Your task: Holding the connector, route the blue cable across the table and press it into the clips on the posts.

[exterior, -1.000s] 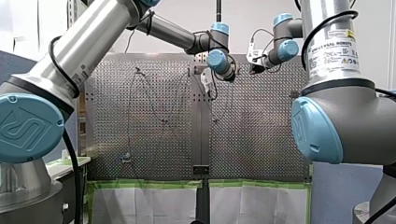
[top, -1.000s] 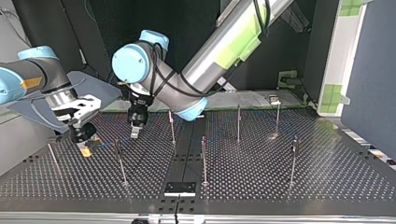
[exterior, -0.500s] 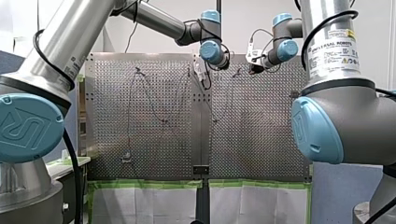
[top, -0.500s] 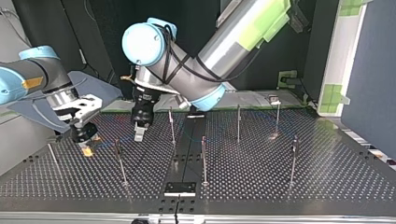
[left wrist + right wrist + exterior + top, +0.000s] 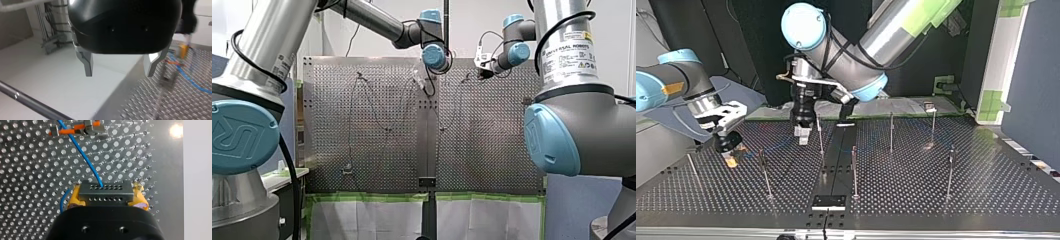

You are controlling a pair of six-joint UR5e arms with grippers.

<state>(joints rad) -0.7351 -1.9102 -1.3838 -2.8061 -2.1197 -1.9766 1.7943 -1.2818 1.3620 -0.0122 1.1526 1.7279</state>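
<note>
My right gripper (image 5: pixel 107 198) has its yellow pads shut on a grey connector (image 5: pixel 105 190). From it the blue cable (image 5: pixel 82 155) runs ahead to an orange clip on a post (image 5: pixel 75 130). In the top view this gripper (image 5: pixel 729 150) hangs low at the table's left. My left gripper (image 5: pixel 120 68) is open, its metal fingers (image 5: pixel 87 63) holding nothing. It hovers above the table beside a post (image 5: pixel 820 135) near the middle, as the top view shows it (image 5: pixel 802 135). The blue cable (image 5: pixel 190 80) also hangs to its right, above the perforated plate.
Several thin upright posts stand on the perforated table (image 5: pixel 986 190), among them one near the right gripper (image 5: pixel 765 175), one at the middle (image 5: pixel 854 170) and others to the top view's right (image 5: pixel 950 170). A black bracket (image 5: pixel 828 201) sits at the near edge.
My left arm has swung toward the top view's right, carrying its open gripper closer to the middle post. My right gripper has stayed put with the connector.
</note>
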